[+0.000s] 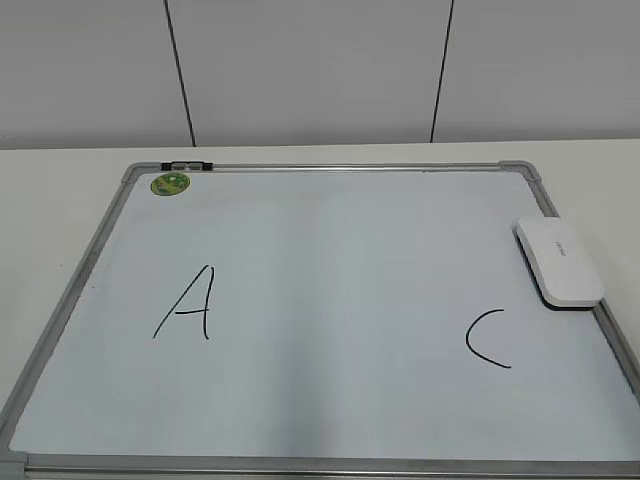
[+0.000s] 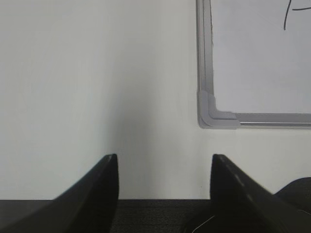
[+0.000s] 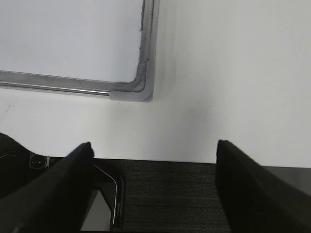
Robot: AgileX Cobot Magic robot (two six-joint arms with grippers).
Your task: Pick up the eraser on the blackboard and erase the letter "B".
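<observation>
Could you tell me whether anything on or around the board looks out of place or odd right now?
Nothing is damaged or spilled. One oddity: the blackboard shows only an "A" and a "C", with a blank gap between them and no "B". The eraser lies over the right frame edge, slightly askew.

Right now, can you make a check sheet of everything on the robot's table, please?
Surface: white table, bare around the board.
Board: lies flat, silver frame, grey corners.
Letters: A at left, C at right; no B seen between them.
Eraser: lies on the board's right edge, white top up, untouched by either gripper.
Clutter: green magnet at the board's far left corner; small black clip on the far frame.
Left gripper: open, empty, off the board's near left corner.
Right gripper: open, empty, off the near right corner.
Cables: thin wires by both grippers' bases.
Surroundings: pale wall panels with dark seams.
</observation>
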